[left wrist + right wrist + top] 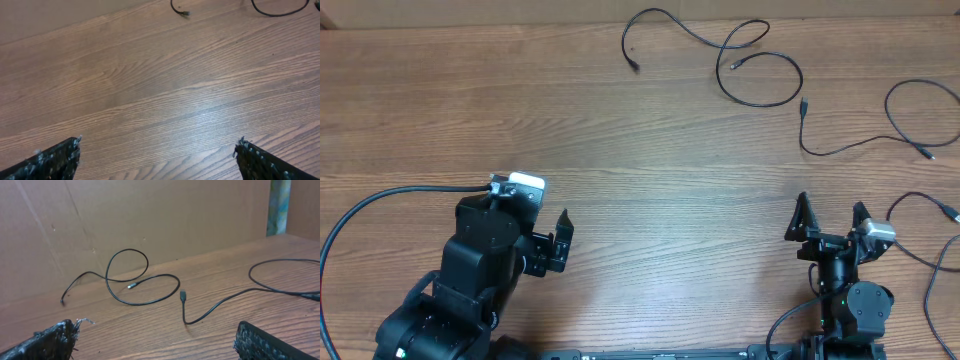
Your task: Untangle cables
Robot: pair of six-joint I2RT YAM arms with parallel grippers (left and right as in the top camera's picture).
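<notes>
Crouching at the near-left corner of the bench (650,170), the left arm points its gripper (567,240) toward the middle, jaws spread wide and holding nothing. The right arm sits folded at the near-right edge, and its gripper (831,210) aims at the far side, also spread wide and empty. Three cables can be counted, all on the far-right part of the bench, well apart from the left gripper. The looped cable (757,105) crosses itself near the back wall. The second cable (840,148) lies just right of it, not touching. The third cable (918,195) runs off the right edge beside the right gripper.
</notes>
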